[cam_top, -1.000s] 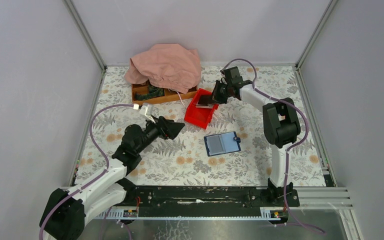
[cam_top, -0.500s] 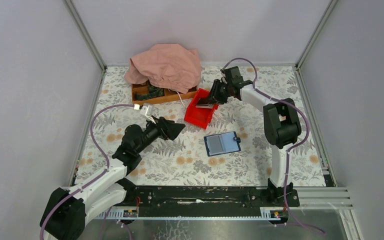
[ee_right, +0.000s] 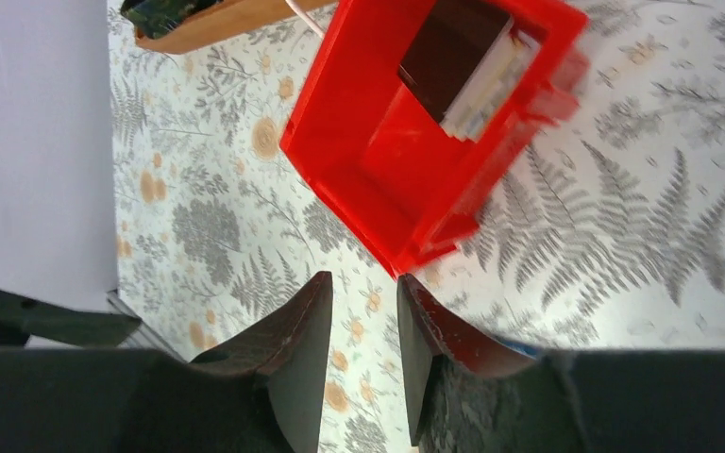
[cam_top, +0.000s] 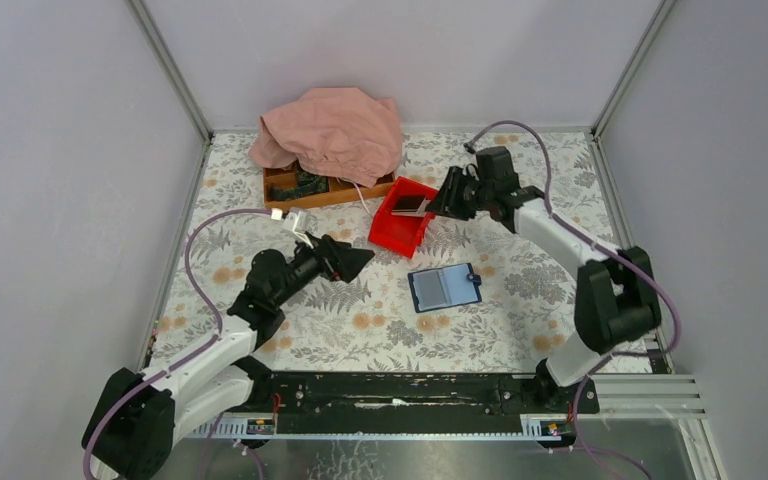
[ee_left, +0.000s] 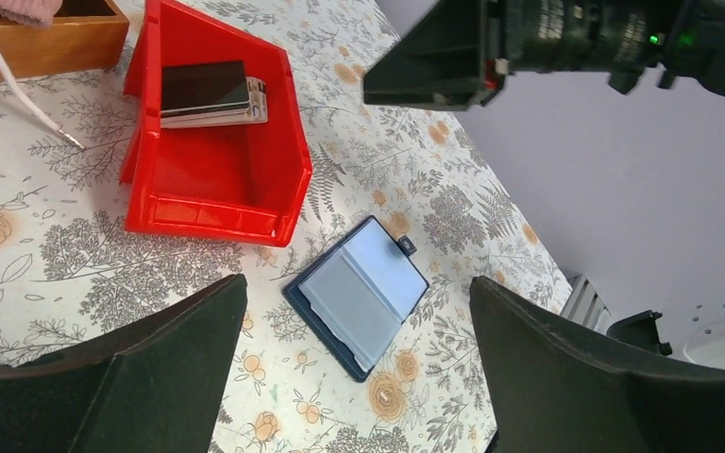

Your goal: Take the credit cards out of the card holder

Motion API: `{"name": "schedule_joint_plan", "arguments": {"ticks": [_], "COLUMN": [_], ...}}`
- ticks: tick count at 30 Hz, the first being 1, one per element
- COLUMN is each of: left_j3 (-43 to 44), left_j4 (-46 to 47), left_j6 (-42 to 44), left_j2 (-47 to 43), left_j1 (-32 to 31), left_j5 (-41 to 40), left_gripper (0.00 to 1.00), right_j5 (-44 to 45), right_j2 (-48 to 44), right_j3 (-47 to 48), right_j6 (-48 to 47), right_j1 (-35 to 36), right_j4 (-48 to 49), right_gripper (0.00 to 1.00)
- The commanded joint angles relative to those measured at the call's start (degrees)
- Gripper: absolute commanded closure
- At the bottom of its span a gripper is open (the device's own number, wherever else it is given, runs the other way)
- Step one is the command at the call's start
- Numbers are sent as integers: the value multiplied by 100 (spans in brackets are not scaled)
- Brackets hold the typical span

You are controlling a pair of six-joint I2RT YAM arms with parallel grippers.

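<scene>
The left tool [cam_top: 365, 258] hovers over the left half of the tabletop [cam_top: 520, 300], fingers spread wide with nothing between them, aimed rightward. The card holder [cam_top: 444, 288] lies ahead of it and a little toward the near edge. In the left wrist view the holder sits squarely between the two fingers, flat and unfolded, with its long axis running slantwise across the tool's line of approach.

Past the left tool, toward the far edge, stands the red bin [ee_left: 245, 203]. The credit cards [ee_left: 210, 90] lie in it, a dark one on top of paler ones, stacked against the bin's far wall.

The right tool [cam_top: 434, 205] hangs just beside the bin's right rim. Its fingers stand narrowly apart and nothing is held. The holder lies on the near side of it, mostly behind its camera.

Both tools seem about equally near the holder, but only the left one faces it.

I cannot tell whether any card remains in the holder's pockets: its panels show as plain pale blue-grey. The number of cards in the stack is also unclear, and the right wrist view is blurred around the bin.
</scene>
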Motion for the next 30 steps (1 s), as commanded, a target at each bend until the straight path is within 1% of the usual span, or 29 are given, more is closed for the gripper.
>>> {"name": "schedule_joint_plan", "arguments": {"ticks": [1,3,4,7,10,12,13,17,19,21,22,25,26,28,30], "left_j3": [-127,-130,-118,11,152,221,238,282,328,300,336,614,709,847,880], "left_j4": [863,1026,1066,1007,1062,1209,1332,1755,1768,1667,1463,408,-31,-560,-803], "left_j6": [-255,-310,-303,-165,-87,-114,-146,-219,-202,-170,-93,245,373,571,719], "left_j2": [216,329,376,561,898,1215,1386,1988,2148,2097,1990,1540,1399,1175,981], "left_j1": [-5,-104,-194,-597,-1014,-1218,-1331,-1601,-1636,-1638,-1634,-1633,-1641,-1633,-1633], "left_j5": [277,307,276,35,-162,-205,-210,-239,-257,-428,-549,-1005,-1157,-1444,-1707], "left_gripper": [10,20,31,57,72,88,99,100,91,83,80,75,75,74,74], "right_j5": [570,778,842,815,786,902,988,1394,1724,2035,2204,2637,2783,2974,3041], "right_j2": [-1044,-1359,-1516,-1994,-2435,-2626,-2691,-2712,-2572,-2396,-2327,-2080,-1964,-1720,-1468], "right_j3": [-875,-1287,-1511,-2201,-2787,-3032,-3111,-3288,-3187,-3061,-3006,-2797,-2708,-2524,-2343], "right_j6": [-391,-524,-555,-585,-570,-620,-656,-688,-696,-700,-700,-698,-695,-700,-681], "right_j1": [34,30,33,36,101,203,264,641,905,1141,1249,1619,1724,1932,2103], "right_j4": [231,160,164,309,402,344,281,189,42,-93,-156,-315,-378,-485,-536], "right_gripper": [61,61,61,61,62,63,63,63,61,56,54,47,45,42,40]}}
